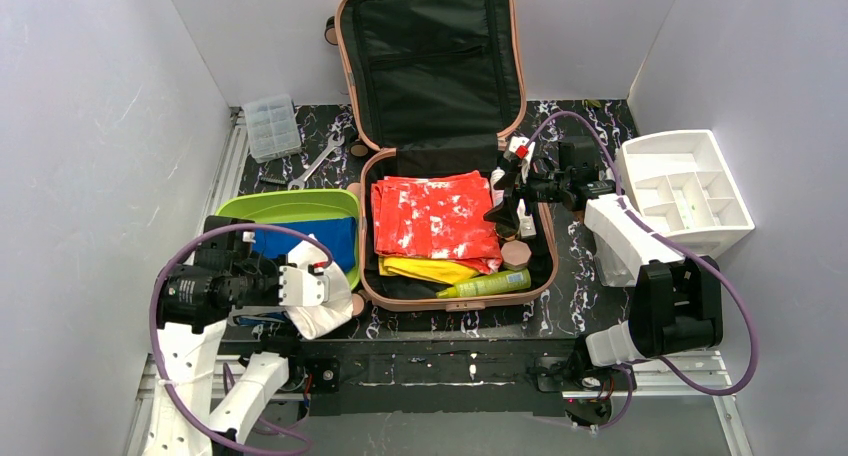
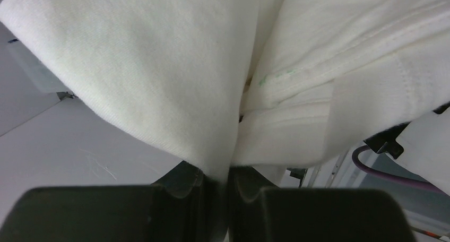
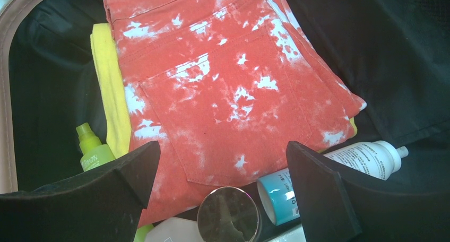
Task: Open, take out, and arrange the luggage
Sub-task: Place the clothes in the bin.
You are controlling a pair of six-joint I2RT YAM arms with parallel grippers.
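Observation:
The salmon-pink luggage (image 1: 541, 272) lies open, its black-lined lid (image 1: 430, 56) leaning on the back wall. Inside lie red-and-white mottled trousers (image 1: 435, 216) (image 3: 223, 93) over a yellow garment (image 1: 430, 269) (image 3: 109, 88), a green bottle (image 1: 490, 283) (image 3: 93, 149), a round-lidded jar (image 1: 514, 253) (image 3: 229, 213) and a white bottle with a blue base (image 3: 329, 173). My right gripper (image 1: 502, 208) (image 3: 223, 153) hovers open above the trousers' edge and the jar. Left of the luggage, my left gripper (image 1: 316, 288) (image 2: 229, 183) is shut on a white cloth (image 1: 328, 311) (image 2: 159, 67).
A lime-green tray (image 1: 290, 207) holding a blue cloth (image 1: 305, 241) sits beside the luggage's left side. At the right stands a white divided organizer (image 1: 685, 191). A clear parts box (image 1: 271, 126) and a wrench (image 1: 318, 161) lie at the back left.

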